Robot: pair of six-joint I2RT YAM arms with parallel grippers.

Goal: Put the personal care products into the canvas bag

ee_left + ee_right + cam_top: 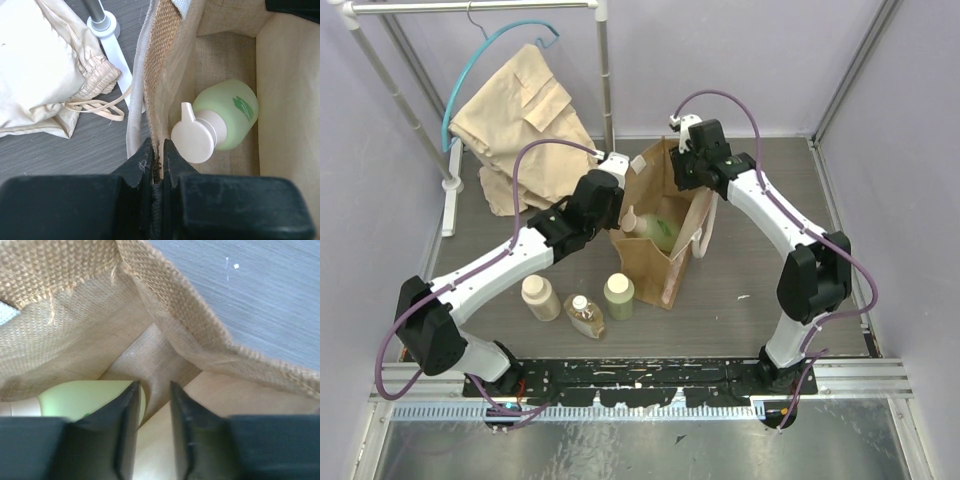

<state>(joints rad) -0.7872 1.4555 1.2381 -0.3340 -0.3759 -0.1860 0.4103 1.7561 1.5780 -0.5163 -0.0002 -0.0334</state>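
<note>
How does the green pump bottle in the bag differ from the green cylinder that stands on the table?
The pump bottle lies on its side inside the canvas bag. The green cylinder stands upright on the table, outside the bag. The pump bottle is rounder and bears a cream pump head, while the green cylinder is straight-sided and shows no pump. Both are pale green.
</note>
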